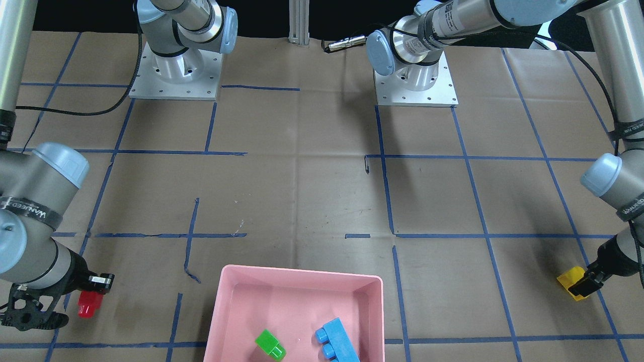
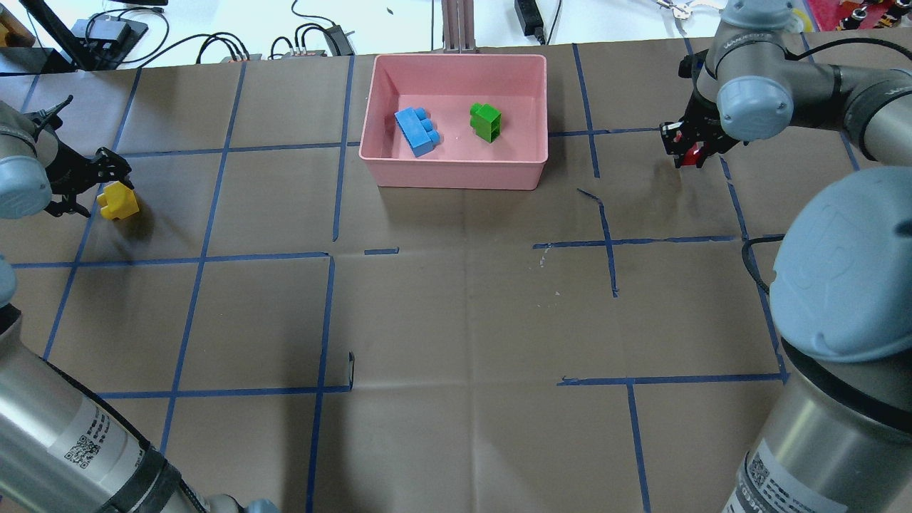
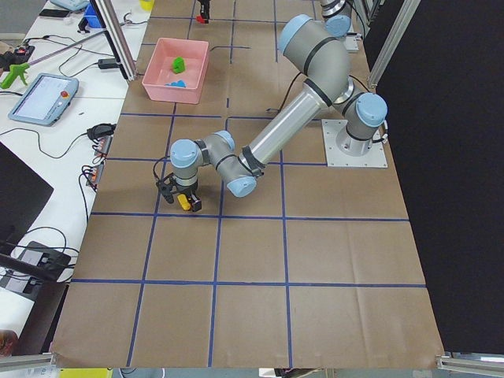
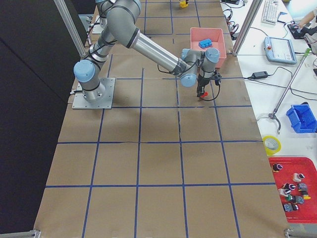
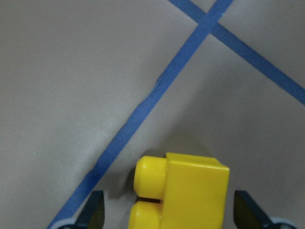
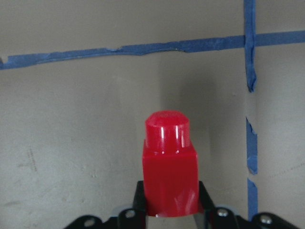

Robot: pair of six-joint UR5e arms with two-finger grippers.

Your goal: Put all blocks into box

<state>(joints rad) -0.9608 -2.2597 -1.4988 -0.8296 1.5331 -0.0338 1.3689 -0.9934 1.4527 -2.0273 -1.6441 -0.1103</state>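
Brown paper covers the bench (image 2: 456, 299), marked into squares by blue tape lines (image 2: 328, 320). Cables and equipment sit beyond the far edge.

Landmark: pink box (image 2: 453, 177), at the far edge of the bench from the robot, about mid-width.

Inside the box:
- blue block (image 2: 417, 131) lies on the floor in the half nearer the robot's left, studs pointing sideways.
- green block (image 2: 486, 122) lies in the half nearer the robot's right, also tipped on its side. It is apart from the blue one, not touching.

Outside the box:
- yellow block (image 5: 190, 191) rests on the paper well off the box's left side, studs sideways, beside a tape line.
- red block (image 6: 169, 167) is well off the box's right side, near a tape crossing.

Left gripper (image 5: 171, 212): released. Its fingers (image 5: 95, 212) straddle the yellow block, one on each side. A gap shows on the stud side. The other side is closer, and contact cannot be confirmed.

Right gripper (image 6: 171, 200): clenched on the red block. Its fingers (image 6: 140, 195) press both flat sides, and the single stud points away from the wrist. Whether the block is clear of the paper, I cannot tell. A shadow falls on the paper behind it.

Count: two blocks in the box, two out.
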